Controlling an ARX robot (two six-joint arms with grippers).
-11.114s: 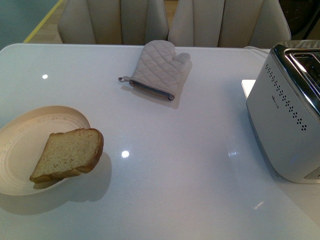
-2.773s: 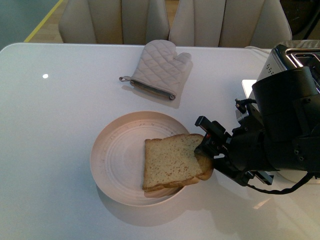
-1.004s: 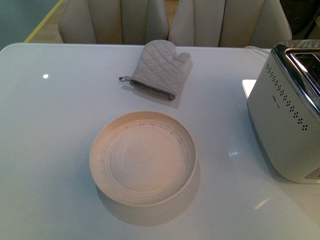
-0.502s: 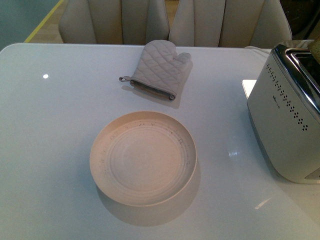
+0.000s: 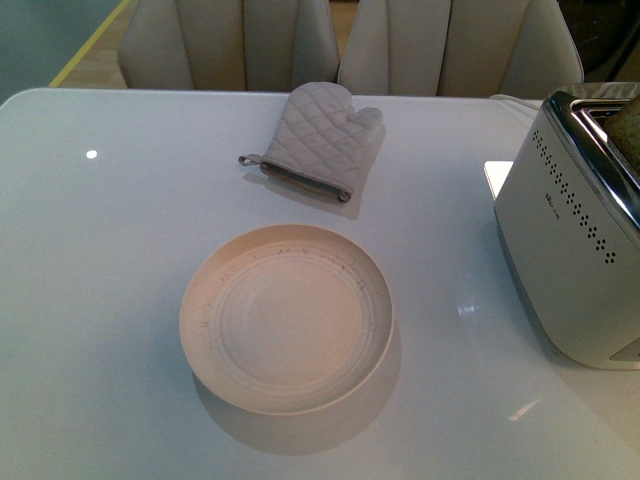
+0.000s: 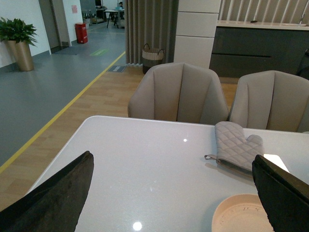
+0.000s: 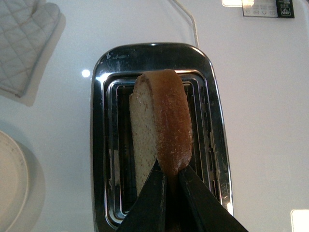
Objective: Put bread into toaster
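Three views cover this moment. From the front, we see the round cream plate (image 5: 287, 318) mid-table, and a tan sliver of the thick brown-crusted bread slice (image 5: 626, 125) above the boxy silver-white toaster (image 5: 560, 230) at the right edge. From the left wrist, we read the left gripper (image 6: 172, 162) as released, its dark fingers wide apart over the white table (image 6: 145, 145). From the right wrist, the right gripper (image 7: 170, 175) clenches the crust at one end, holding the slice on edge so that it can drop into a chrome slot (image 7: 120, 159). Its long axis runs parallel with the slot, and the rounded end points away from the fingers.
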